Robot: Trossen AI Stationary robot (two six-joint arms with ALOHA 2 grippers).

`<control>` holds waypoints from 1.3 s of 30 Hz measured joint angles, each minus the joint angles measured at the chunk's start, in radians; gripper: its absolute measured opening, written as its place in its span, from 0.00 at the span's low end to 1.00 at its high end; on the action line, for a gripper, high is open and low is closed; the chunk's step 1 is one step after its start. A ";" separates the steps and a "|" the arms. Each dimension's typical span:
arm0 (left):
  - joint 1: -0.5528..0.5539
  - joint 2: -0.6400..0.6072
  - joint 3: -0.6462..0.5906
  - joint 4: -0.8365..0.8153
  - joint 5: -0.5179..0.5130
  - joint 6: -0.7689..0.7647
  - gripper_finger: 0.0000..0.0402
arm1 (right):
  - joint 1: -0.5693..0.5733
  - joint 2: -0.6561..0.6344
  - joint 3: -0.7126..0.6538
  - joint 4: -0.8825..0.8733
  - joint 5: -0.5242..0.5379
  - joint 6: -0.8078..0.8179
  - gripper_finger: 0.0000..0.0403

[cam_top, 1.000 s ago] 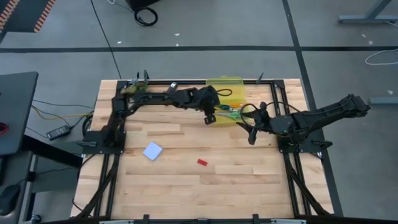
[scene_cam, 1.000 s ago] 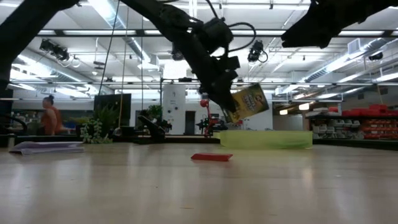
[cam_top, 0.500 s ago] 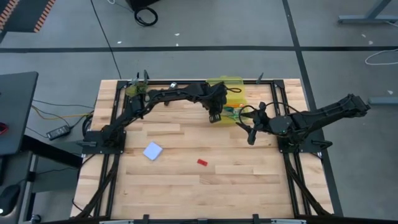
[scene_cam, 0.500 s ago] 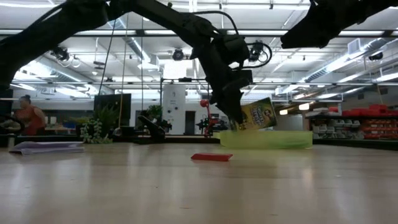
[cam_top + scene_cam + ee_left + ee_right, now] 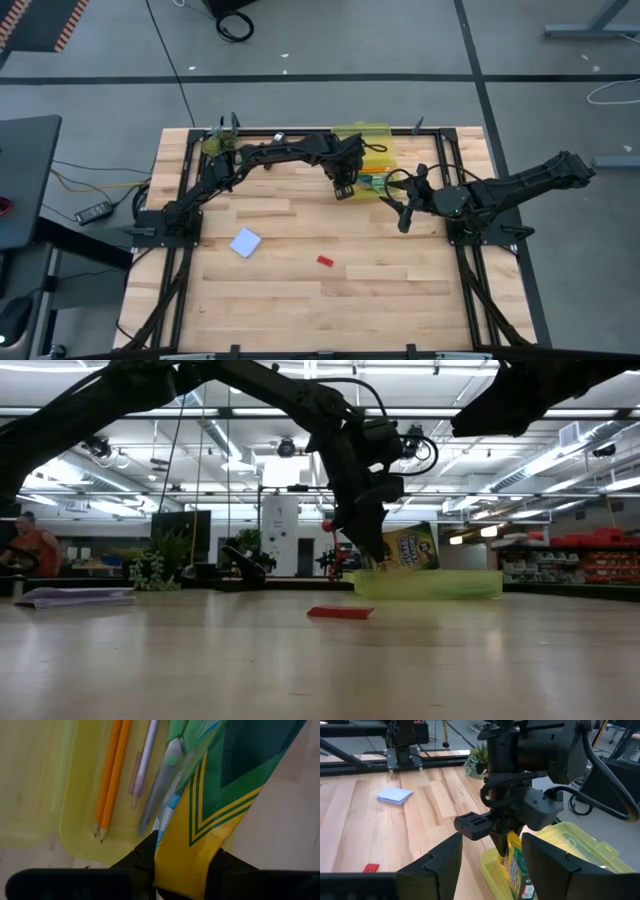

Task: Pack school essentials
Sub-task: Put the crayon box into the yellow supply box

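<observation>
The left gripper point(image 5: 182, 865) is clamping the yellow-green crayon box point(image 5: 405, 547) above the yellow tray point(image 5: 430, 584); its label is too blurred to read. The right gripper point(image 5: 492, 855) is waiting open nearby.

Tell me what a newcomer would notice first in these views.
The left gripper stands out, shut on the crayon box and holding it tilted over the yellow tray at the table's far edge, where pencils and scissors already lie. Next, the red piece and the blue pad lie loose on the bare table. The right gripper waits open beside the tray.
</observation>
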 joint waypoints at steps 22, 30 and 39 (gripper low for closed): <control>-0.017 0.000 0.000 0.002 -0.001 -0.150 0.29 | 0.000 0.000 0.000 0.017 -0.026 -0.005 0.53; -0.016 0.000 0.000 -0.002 -0.002 -0.145 0.31 | 0.000 0.000 0.000 0.018 -0.026 -0.005 0.53; -0.021 0.000 0.000 -0.002 -0.004 -0.128 0.42 | 0.000 0.000 0.000 0.018 -0.026 -0.009 0.53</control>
